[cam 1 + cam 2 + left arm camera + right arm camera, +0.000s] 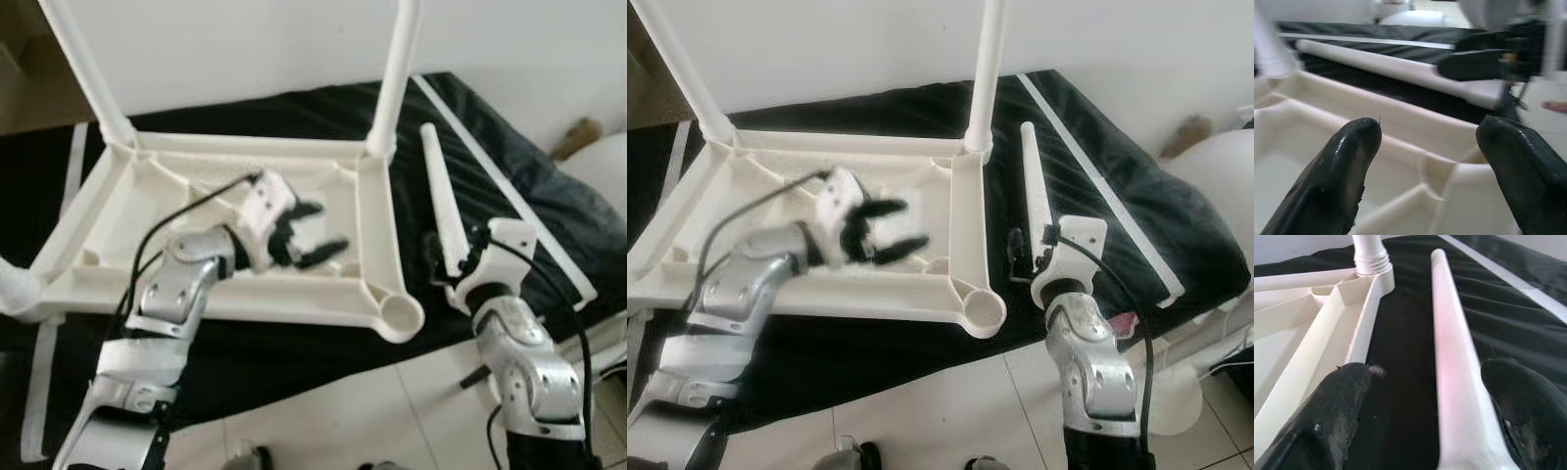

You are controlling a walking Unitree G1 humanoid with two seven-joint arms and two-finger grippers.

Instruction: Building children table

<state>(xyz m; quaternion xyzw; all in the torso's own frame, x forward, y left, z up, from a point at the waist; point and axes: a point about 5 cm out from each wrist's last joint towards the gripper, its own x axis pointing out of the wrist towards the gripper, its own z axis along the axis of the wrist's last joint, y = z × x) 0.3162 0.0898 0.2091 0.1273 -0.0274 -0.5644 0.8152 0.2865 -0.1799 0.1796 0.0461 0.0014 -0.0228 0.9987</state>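
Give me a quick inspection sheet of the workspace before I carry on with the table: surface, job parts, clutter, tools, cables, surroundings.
Surface: black cloth with white stripes, spread under the work.
Job's things: white tabletop lying upside down; two legs stand in its far corners, far-right leg upright; near-right socket empty; loose leg lies on the cloth beside the tabletop.
Clutter: nothing seen.
Tools: left tool open, hovering over the tabletop's underside; right tool open, fingers on either side of the loose leg's near end.
Cables: black cable loops along the left arm; another runs along the right arm.
Surroundings: pale wall behind; tiled floor in front.
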